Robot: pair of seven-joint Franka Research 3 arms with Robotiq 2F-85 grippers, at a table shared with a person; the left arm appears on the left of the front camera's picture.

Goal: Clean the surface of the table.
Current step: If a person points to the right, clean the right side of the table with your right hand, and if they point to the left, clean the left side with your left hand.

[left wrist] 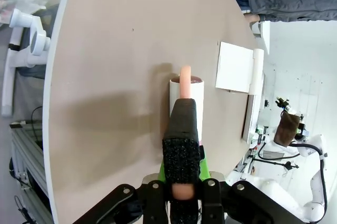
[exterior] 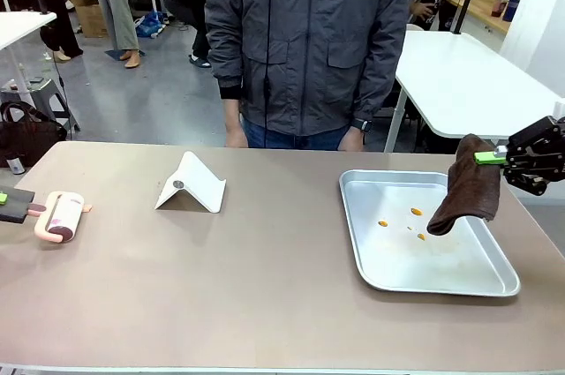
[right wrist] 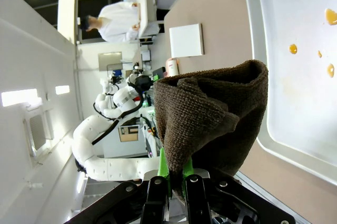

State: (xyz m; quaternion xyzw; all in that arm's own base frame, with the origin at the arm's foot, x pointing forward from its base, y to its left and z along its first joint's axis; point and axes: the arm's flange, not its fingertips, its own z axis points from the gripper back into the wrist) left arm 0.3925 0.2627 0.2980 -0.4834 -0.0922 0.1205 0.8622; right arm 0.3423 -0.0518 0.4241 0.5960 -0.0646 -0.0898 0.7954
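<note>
Table [exterior: 265,304] is what you are looking across: its tan-brown top runs the full width of the front view, with a person [exterior: 309,40] standing at the far edge, arms hanging down and hands at the table's rim.

Your left gripper [exterior: 26,207] comes in low at the table's left edge, its fingers lying nearly level with the top. Its jaws are clamped on the pink handle of a lint roller [exterior: 60,216], and the white roll rests on the table (the left wrist view shows the handle running straight out between the fingers).

Your right gripper [exterior: 487,157] reaches in from the right edge, held up off the table and pointing sideways toward the middle. Its jaws are pinched narrow on the top of a dark brown cloth [exterior: 468,194], which hangs down over the right part of a silver metal tray [exterior: 353,243]. You cannot tell whether the cloth's lower end touches the tray floor. Small orange spots [exterior: 416,211] lie in the tray just beside that end.

A white folded stand [exterior: 190,185] sits between the roller and the tray, well apart from both.
</note>
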